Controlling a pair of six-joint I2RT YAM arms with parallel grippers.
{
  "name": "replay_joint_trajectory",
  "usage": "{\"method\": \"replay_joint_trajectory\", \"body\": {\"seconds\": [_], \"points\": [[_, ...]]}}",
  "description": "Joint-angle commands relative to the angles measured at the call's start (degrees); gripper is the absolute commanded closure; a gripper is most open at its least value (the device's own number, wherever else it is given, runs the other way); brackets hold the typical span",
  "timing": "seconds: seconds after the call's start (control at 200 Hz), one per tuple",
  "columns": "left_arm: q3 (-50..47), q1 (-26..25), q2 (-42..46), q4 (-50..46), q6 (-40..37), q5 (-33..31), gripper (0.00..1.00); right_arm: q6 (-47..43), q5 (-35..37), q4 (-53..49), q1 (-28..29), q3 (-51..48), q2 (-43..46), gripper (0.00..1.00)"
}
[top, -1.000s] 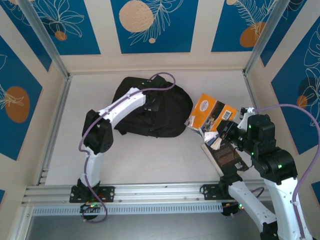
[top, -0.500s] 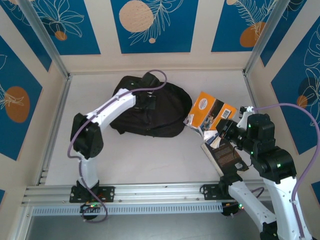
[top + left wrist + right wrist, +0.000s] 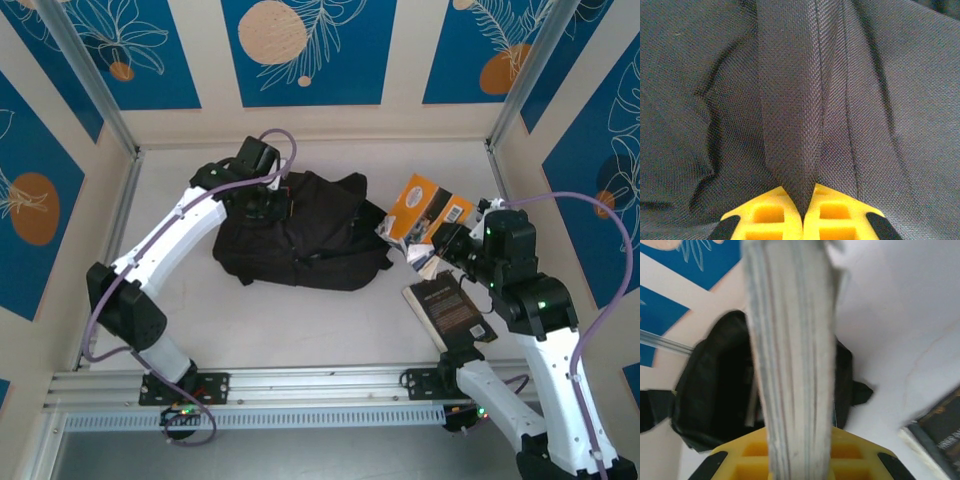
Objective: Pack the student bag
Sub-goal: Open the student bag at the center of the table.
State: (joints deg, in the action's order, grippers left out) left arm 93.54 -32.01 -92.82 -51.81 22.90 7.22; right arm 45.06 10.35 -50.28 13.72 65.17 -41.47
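Find backpack [image 3: 300,235] lying on table [image 3: 300,320] at far centre, left of both books. Find left gripper [image 3: 262,200] at the bag's far-left top edge, yellow fingers [image 3: 765,217] pressed together on a raised fold of black fabric; a second ago lower down. Note left arm elbow swung out leftward since then, bag outline wider and flatter. Find right gripper [image 3: 428,252] clamped on orange book [image 3: 428,208], held off the table just beside the bag's right side, barely shifted. Note dark book [image 3: 452,310] flat near the right arm, unmoved.
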Motion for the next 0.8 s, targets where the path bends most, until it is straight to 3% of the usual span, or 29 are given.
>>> {"method": "replay_joint_trajectory", "body": {"seconds": [0.0, 0.155, 0.31, 0.39, 0.595, 0.79], "points": [[-0.84, 0.5, 5.78, 6.2, -3.35, 9.54, 1.0, 6.77, -10.04, 11.59, -1.1, -3.37, -0.23, 1.0], [-3.35, 0.59, 6.61, 5.51, -2.62, 13.15, 1.0, 20.34, -22.98, 21.74, -3.53, -11.85, -1.37, 1.0], [-3.24, -0.82, 6.89, 4.16, 1.47, 13.59, 0.62, 33.17, -31.58, 33.88, -5.3, -19.41, -0.75, 1.0], [-0.68, -2.44, 6.96, 1.82, 2.88, 11.35, 0.47, 34.06, -32.35, 35.27, -5.37, -19.55, -0.23, 1.0], [9.81, -8.98, 2.51, -3.62, 6.8, 7.23, 0.25, 32.59, -33.45, 34.64, -5.13, -18.79, 0.51, 1.0], [19.78, -14.61, -5.22, -8.63, 11.4, 5.1, 0.18, 31.83, -33.69, 33.87, -4.77, -18.98, 0.78, 1.0]]}}
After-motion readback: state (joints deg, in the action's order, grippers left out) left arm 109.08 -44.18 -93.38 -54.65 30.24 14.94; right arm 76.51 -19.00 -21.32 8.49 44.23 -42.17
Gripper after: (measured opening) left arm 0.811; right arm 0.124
